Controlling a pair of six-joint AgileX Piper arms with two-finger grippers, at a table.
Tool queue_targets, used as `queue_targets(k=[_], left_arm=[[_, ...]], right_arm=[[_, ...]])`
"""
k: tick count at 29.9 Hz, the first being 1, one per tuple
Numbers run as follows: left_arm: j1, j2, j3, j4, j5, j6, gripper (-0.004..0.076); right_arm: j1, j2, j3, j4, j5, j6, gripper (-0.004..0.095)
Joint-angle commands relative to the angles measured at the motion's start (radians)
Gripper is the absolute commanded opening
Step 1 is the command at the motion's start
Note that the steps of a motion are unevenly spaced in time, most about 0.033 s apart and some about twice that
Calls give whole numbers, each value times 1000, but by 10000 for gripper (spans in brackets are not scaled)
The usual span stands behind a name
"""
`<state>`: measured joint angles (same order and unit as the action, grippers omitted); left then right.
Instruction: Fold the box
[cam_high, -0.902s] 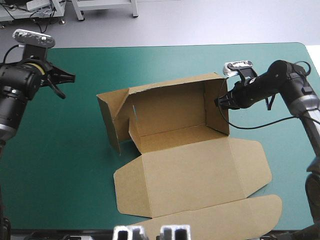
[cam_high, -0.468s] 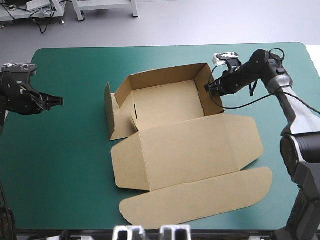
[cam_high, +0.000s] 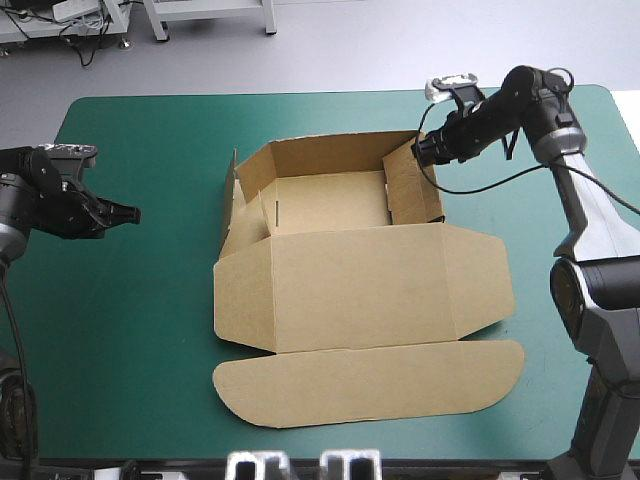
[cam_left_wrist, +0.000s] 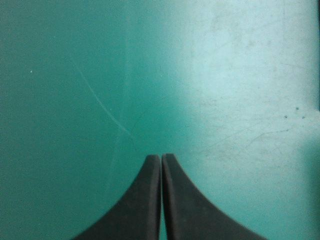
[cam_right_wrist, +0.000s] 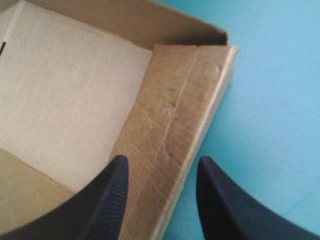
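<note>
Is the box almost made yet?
About halfway, I'd say. Done: the box has its far wall and right wall standing, like a tray. In hand: the right end effector is open astride that right wall; the left end effector is shut over bare teal-green cover. Left: the left side flap looks splayed out, and the lid lies flat.

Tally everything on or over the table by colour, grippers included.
Brown: 1, the box
Black: 2, the left gripper and the right gripper
Teal-green: 1, the table cover
Total: 4
</note>
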<state>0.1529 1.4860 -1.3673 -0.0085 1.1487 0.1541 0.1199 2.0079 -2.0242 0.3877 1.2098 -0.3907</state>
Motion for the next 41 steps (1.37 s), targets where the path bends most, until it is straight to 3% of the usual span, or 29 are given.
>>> queue_targets(k=[1,7,14,19,23,30,36,39,41], left_arm=[[4,-3,-31,-10,-51,4,-6],[71,55,-55,-121,-49,-2,-6],[134,63,-55,-392,-22,134,-7],[132,60,-55,-489,8,148,-8],[132,60,-55,-478,58,148,-8],[132,60,-55,-482,82,148,-8],[132,60,-55,-482,101,158,-8],[132,62,-55,-482,90,179,-8],[132,62,-55,-480,55,180,-8]], right_arm=[[-3,-83,-101,-38,40,84,413],[-3,-202,-60,-87,40,147,413],[-3,-300,97,-78,36,143,413],[-3,-228,107,-45,19,126,413],[-3,-152,107,45,30,90,413],[-3,-54,107,20,24,59,413],[-3,7,107,92,37,57,412],[-3,32,107,117,36,86,260],[-3,33,107,119,36,96,0]])
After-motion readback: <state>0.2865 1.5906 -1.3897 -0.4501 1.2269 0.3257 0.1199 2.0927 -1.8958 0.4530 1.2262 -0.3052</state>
